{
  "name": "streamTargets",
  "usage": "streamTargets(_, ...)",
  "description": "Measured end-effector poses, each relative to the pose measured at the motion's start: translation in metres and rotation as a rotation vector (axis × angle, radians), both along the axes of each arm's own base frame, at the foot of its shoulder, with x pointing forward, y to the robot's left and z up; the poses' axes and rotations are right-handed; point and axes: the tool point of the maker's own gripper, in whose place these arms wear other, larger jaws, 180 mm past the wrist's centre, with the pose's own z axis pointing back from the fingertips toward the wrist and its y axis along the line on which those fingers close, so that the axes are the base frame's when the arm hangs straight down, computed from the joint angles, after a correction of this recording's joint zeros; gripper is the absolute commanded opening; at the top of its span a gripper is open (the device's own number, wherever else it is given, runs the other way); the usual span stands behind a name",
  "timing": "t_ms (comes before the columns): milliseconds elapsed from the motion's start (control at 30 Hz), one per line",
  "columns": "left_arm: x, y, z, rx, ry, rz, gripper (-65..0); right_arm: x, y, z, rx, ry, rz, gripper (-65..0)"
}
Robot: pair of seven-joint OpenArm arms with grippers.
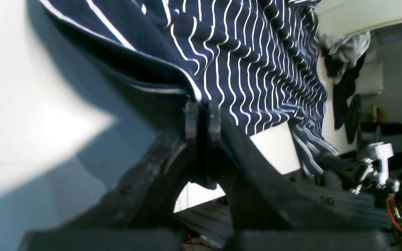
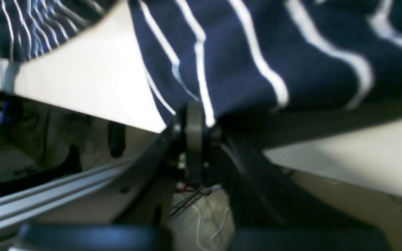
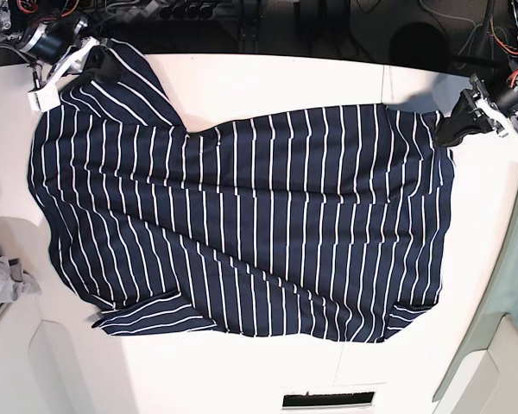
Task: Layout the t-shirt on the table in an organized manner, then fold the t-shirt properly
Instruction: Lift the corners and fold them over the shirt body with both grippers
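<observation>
1. Both wrist views are soft and partly filled by the dark bodies of the hands, so fine detail of the cloth at the fingertips is hard to read; the t-shirt (image 3: 242,224) fills only the upper part of each and is cut off at the upper frame edges.
2. The left hand (image 1: 202,116) is clenched on a folded edge of the t-shirt, its two fingers (image 1: 191,120) pressed close with navy cloth bunched just above them.
3. The right hand (image 2: 195,127) is likewise clamped on the shirt's edge (the striped cloth drapes over and hides the tips).
4. In the base view the t-shirt lies spread across the middle of the worktop (image 3: 268,82), reaching towards its far corners, where each hand holds one corner of the cloth; ripples run across the fabric, and one sleeve lies folded near the worktop's near edge.
5. A small grey cloth (image 3: 2,280) lies at one side edge of the worktop, cut off by the frame and apart from the shirt.
6. A dark slot (image 3: 326,398) shows at the near edge of the worktop, and a thin seam line (image 3: 383,82) runs across the white surface.
7. Beyond the far edge, cables and dark equipment are too dim to make out.
</observation>
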Motion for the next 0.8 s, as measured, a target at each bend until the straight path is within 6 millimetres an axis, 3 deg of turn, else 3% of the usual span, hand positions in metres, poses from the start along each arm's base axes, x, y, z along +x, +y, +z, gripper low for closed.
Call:
streamTargets(367, 0.001, -0.02, 0.031, -0.005, -0.048, -0.124, -65.0, -0.021, -0.019, 0.018, -0.014, -0.004, -0.048, -65.0)
streamTargets(633, -0.011, 0.014, 0.039, 0.035, -0.056, -0.029, -65.0, -0.04, -0.018, 0.03, -0.044, 0.005, -0.022, -65.0)
streamTargets(800, -0.019, 0.016, 0.037, 0.034, -0.039, -0.021, -65.0, -0.041, -0.022, 0.037, -0.061, -0.007, -0.024, -65.0)
